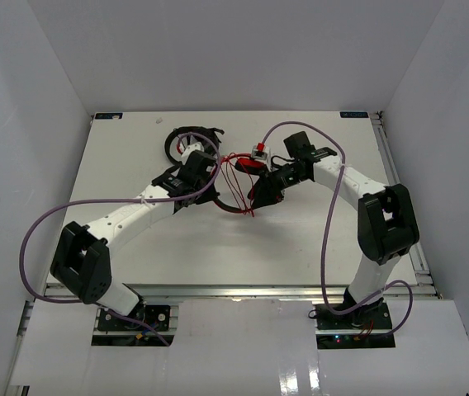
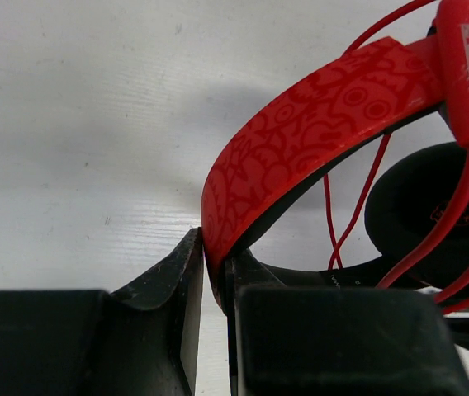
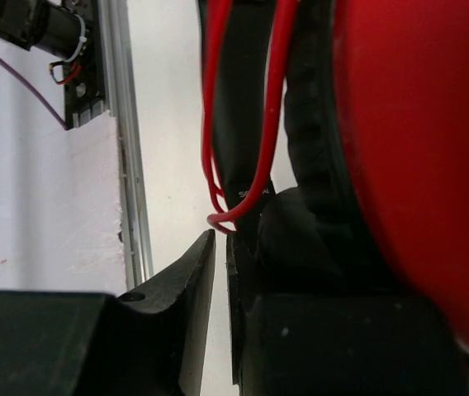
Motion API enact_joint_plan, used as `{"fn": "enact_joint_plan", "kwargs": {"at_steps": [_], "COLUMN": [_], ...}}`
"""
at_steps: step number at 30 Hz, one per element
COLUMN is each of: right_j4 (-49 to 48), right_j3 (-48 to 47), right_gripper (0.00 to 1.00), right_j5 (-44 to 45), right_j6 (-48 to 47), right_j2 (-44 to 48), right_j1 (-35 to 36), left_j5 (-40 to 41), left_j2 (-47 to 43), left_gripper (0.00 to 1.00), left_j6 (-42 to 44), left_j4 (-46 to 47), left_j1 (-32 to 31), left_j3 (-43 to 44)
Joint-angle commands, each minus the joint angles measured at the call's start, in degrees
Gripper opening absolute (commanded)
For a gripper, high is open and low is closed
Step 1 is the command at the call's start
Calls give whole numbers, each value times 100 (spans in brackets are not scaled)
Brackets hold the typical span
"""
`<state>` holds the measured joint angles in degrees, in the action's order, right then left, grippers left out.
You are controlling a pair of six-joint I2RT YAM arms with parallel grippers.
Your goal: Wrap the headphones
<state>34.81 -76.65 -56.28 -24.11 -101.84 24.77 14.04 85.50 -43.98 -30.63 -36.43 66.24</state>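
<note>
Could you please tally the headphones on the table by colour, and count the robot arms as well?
Red headphones: 1
Black headphones: 1
Robot arms: 2
Total: 4

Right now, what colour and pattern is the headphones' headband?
Red headband with a darker-red cartoon doodle print; the left wrist view shows it best.

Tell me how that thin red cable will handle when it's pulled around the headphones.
Probably floppy: the cable hangs in slack loops beside the headband, so it likely won't hold a shape unless kept taut. It looks light and thin, so it may slip from a loose pinch. Its loops could snag on the earcup.
</note>
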Motion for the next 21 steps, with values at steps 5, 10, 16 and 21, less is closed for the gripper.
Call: {"fn": "enact_joint_plan", "kwargs": {"at_steps": [5, 10, 16, 21], "right_j4": [-633, -591, -421, -285], "right_j3": [168, 432, 675, 894], "right_gripper": [16, 18, 22, 24], "right_j5": [237, 125, 119, 109], "right_j6": [2, -207, -435, -594], "right_j2": [-160, 214, 670, 1133], "right_j1": [-22, -83, -212, -382], "left_j5": [-588, -821, -1066, -1103], "left_j2": [152, 535, 1114, 1357], "left_gripper": [0, 0, 0, 0], "left_j6": [-333, -195, -16, 70], "left_j4": [740, 852, 929, 894], "left_j1": [351, 591, 747, 780], "left_j3": [-279, -436, -415, -343]}}
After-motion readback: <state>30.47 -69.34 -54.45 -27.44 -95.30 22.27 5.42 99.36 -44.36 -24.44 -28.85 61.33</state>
